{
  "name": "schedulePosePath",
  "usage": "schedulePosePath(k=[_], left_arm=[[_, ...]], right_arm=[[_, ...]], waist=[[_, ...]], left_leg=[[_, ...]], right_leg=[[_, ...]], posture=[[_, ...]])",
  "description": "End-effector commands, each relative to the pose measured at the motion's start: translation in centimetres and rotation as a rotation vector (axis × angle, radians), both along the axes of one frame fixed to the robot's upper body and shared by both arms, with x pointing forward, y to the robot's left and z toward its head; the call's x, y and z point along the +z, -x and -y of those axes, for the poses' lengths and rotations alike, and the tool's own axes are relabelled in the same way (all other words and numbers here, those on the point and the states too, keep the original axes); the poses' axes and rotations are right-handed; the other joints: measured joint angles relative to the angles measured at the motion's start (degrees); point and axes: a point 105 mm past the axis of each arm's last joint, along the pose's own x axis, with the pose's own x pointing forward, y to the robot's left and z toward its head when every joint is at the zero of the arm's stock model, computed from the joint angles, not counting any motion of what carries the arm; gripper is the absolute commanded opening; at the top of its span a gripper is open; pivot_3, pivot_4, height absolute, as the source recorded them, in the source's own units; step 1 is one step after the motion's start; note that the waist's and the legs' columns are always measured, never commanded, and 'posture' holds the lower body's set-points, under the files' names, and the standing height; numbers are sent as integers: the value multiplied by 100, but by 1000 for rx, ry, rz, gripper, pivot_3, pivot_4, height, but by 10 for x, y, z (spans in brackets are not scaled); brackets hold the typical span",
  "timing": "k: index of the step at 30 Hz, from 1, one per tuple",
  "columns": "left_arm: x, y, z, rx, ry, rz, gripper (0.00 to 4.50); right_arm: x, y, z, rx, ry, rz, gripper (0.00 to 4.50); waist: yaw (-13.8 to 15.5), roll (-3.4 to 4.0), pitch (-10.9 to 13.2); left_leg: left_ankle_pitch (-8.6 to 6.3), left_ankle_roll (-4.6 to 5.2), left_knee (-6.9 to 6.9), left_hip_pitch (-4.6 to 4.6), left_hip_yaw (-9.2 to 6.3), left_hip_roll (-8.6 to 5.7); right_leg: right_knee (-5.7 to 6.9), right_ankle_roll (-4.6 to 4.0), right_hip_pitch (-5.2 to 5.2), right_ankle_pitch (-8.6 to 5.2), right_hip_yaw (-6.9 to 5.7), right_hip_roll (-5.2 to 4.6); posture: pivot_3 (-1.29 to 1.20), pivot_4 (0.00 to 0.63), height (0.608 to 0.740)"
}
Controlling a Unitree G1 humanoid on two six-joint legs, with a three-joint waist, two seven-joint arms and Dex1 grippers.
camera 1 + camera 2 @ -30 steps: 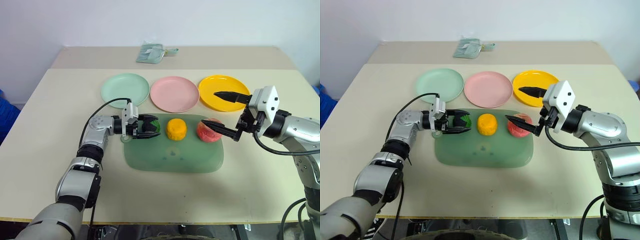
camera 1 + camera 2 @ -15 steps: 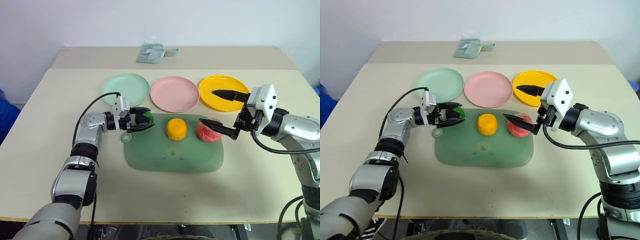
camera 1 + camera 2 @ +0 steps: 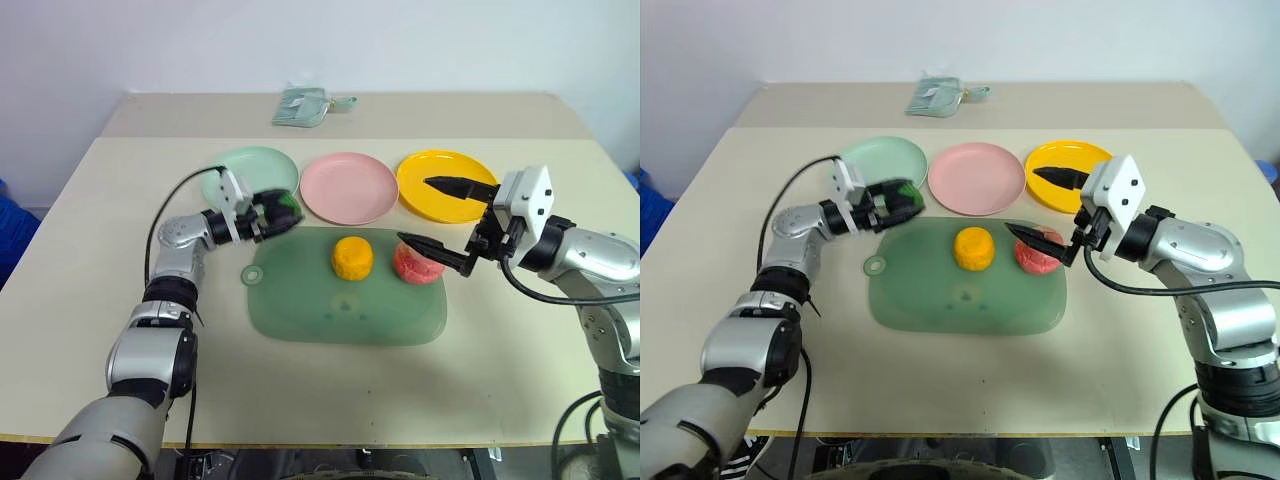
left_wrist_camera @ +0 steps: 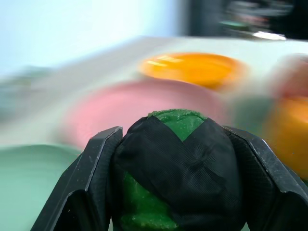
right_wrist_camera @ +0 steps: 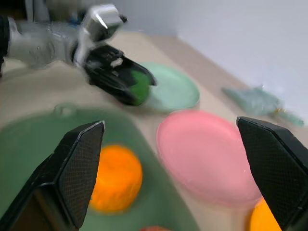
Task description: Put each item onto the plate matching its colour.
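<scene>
Two head views over the table, one close camera on each wrist.
The left and right eye views look forward and down from above the table [image 3: 90, 300], both taking in all three plates and the green mat [image 3: 345, 300]. The left wrist view looks very close along the left gripper [image 4: 179, 159] and green-and-black ball [image 4: 180, 166] toward the pink plate [image 4: 139, 103]. The right wrist view, between wide-set fingers [image 5: 79, 166], shares that pink plate and the left gripper.

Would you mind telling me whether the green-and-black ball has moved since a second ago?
Yes. The green-and-black ball, held in the left tool, has left the green mat and travelled toward the mint green plate, now at its near edge.
</scene>
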Motion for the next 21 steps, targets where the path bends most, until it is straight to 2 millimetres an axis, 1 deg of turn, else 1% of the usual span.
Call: schedulePosePath(k=[1, 2, 4, 7, 9, 12, 15, 18, 19, 21], left_arm=[[23, -22, -19, 236, 77, 35, 3257], [25, -28, -24, 306, 94, 29, 3257], [27, -35, -31, 397, 109, 20, 3257], [22, -41, -36, 489, 82, 6, 3257], [18, -43, -35, 514, 74, -15, 3257], [16, -44, -32, 520, 56, -11, 3257], [16, -44, -31, 528, 51, -6, 3257], [17, -44, -32, 537, 50, 6, 4004], [18, -43, -32, 533, 41, 18, 4441], [21, -42, -31, 506, 40, 32, 4441]], right_arm=[[15, -17, -14, -78, -63, 82, 4500], [12, -23, -22, -94, -67, 84, 4500], [7, -27, -34, -98, -62, 83, 4500], [5, -30, -42, -103, -66, 88, 4500], [3, -33, -42, -121, -51, 90, 4500], [1, -40, -36, -159, -25, 98, 4500], [-1, -42, -34, -166, -8, 101, 4500], [-2, -40, -35, -158, -5, 99, 4500], [-2, -40, -35, -157, -5, 99, 4500], [-2, -39, -35, -154, -6, 99, 4500]], waist=[[-13, 0, -1], [-10, -1, -1], [-8, -1, -1], [3, -1, -1], [12, -2, -1], [5, -2, -1], [-5, -2, -1], [-17, -2, -1], [-23, -2, -1], [-25, -2, -1]], left_leg=[[0, 0, 0, 0, 0, 0], [0, 0, -1, 1, 0, 0], [5, -8, -3, 0, 0, -1], [17, -28, -2, -8, 1, -6], [18, -28, 4, -14, 1, -10], [18, -27, 9, -16, 1, -14], [17, -27, 7, -15, 1, -13], [18, -28, 4, -16, 1, -12], [18, -28, 4, -16, 1, -12], [18, -28, 3, -15, 1, -11]], right_leg=[[1, 1, -1, 0, 0, 1], [3, 1, -2, 0, 0, 1], [5, 1, -5, 0, 0, 2], [5, 1, -11, 0, 1, 2], [6, 2, -12, 0, 1, 1], [6, 7, -10, 3, 1, 0], [6, 7, -13, 4, 1, 1], [7, 7, -15, 4, 1, 1], [7, 8, -15, 4, 1, 1], [7, 7, -15, 4, 1, 2]], posture=[[0, 150, 738], [0, 150, 738], [0, 150, 738], [0, 150, 738], [0, 150, 738], [0, 150, 738], [0, 150, 738], [0, 150, 738], [0, 150, 738], [0, 150, 738]])
